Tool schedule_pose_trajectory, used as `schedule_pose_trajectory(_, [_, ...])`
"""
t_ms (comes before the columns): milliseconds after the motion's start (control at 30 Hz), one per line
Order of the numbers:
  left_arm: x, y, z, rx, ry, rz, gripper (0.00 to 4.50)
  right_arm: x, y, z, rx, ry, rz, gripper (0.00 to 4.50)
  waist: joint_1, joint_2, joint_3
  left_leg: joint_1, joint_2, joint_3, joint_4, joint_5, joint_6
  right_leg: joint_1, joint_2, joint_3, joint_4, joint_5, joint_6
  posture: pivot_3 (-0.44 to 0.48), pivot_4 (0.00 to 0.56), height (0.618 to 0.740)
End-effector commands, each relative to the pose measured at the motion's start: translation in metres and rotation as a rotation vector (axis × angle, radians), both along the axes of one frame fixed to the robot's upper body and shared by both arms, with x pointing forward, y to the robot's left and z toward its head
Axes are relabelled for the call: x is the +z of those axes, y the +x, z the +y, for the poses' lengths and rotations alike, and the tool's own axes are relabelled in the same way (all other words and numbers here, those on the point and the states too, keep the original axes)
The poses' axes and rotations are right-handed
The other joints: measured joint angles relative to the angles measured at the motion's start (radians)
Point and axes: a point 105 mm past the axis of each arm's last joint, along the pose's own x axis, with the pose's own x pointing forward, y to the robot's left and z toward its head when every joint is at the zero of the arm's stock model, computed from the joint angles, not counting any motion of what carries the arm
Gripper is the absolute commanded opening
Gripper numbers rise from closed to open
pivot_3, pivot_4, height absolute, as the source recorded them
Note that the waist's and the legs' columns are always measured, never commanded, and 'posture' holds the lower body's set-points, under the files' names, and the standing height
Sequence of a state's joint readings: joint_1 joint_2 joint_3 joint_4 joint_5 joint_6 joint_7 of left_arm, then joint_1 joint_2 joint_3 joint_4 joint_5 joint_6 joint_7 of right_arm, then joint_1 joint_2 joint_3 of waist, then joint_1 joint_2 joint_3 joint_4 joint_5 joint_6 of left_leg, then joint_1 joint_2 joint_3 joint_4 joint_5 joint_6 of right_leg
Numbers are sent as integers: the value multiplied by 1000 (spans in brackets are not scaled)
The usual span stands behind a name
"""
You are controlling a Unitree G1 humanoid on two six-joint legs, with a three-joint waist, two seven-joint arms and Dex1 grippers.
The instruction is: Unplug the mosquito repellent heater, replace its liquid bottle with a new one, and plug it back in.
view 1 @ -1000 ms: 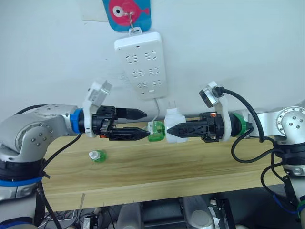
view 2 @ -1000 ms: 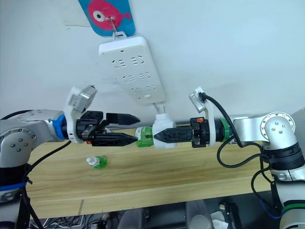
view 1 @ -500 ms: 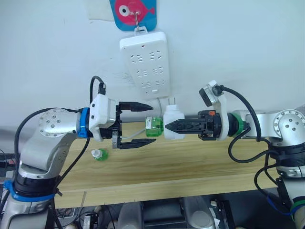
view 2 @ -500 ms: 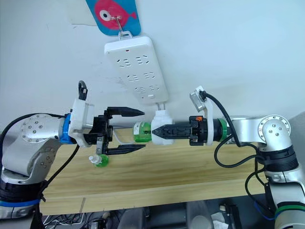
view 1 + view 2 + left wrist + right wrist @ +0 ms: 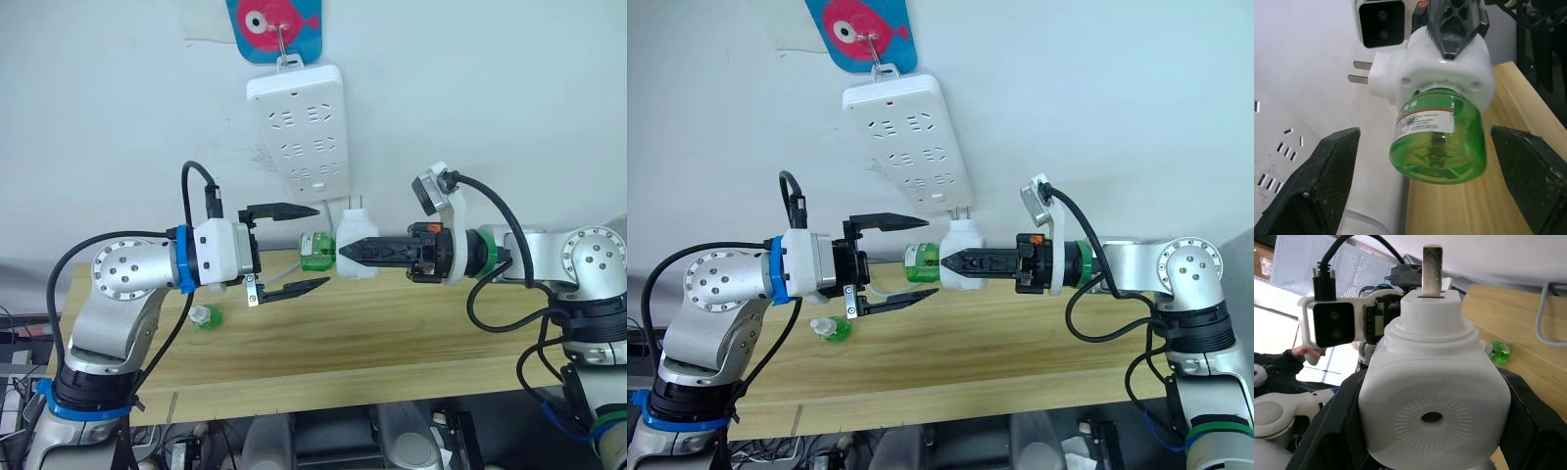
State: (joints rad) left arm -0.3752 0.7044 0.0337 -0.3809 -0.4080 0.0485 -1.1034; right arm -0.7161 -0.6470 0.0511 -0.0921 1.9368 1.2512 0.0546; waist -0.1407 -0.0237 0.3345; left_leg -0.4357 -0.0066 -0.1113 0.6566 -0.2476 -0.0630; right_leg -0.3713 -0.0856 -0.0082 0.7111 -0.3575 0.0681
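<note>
heater (image 5: 355,245): off the strip and in mid-air above the desk's back edge; your right tool (image 5: 355,250) is clamped on its body, prongs pointing up, so the bottle end faces sideways toward your other arm.
old bottle (image 5: 316,251): screwed into the heater, green base sticking out to the robot's left; held that way so it can be gripped and twisted off.
left tool (image 5: 300,249): fingers spread wide apart, one above and one below the bottle, not touching it; left wrist view shows the bottle (image 5: 1440,142) centred in the gap.
step (my read): you're lined up to close on the bottle and unscrew it while the right arm keeps the heater fixed.
new bottle (image 5: 202,317): white-capped, standing on the desk near its left end, well apart from both tools; parked there until the old one is out.
strip (image 5: 298,131): hangs on the wall above the desk, sockets free for re-plugging.
risk: smooth round bottle, could slip when twisted; close squarely on its sides, not on the rim.
</note>
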Motion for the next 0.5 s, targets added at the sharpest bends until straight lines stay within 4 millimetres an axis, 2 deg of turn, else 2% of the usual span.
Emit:
schedule_pose_trajectory(33, [6,-4,3,-12,6,-27,4470,10,-4,-4,7,45,-19,2994,0,0,0,0,0,0,1,0,0,0,0,0,0,0,0,-196,330,740])
schedule_pose_trajectory(100, [6,-3,3,-11,3,-24,4294,10,-4,-5,5,43,-19,2994,0,0,0,0,0,-1,3,0,0,0,0,0,0,0,0,-201,324,740])
schedule_pose_trajectory(233, [5,0,3,-10,11,-25,3321,10,-4,-5,4,43,-22,2994,1,0,0,0,0,-1,5,-2,3,0,0,1,1,0,0,-206,321,740])
schedule_pose_trajectory(500, [6,3,0,-30,10,-36,3321,11,-5,-5,8,44,-29,2994,0,0,0,0,0,-1,5,-2,3,0,0,1,1,0,0,-216,318,740])
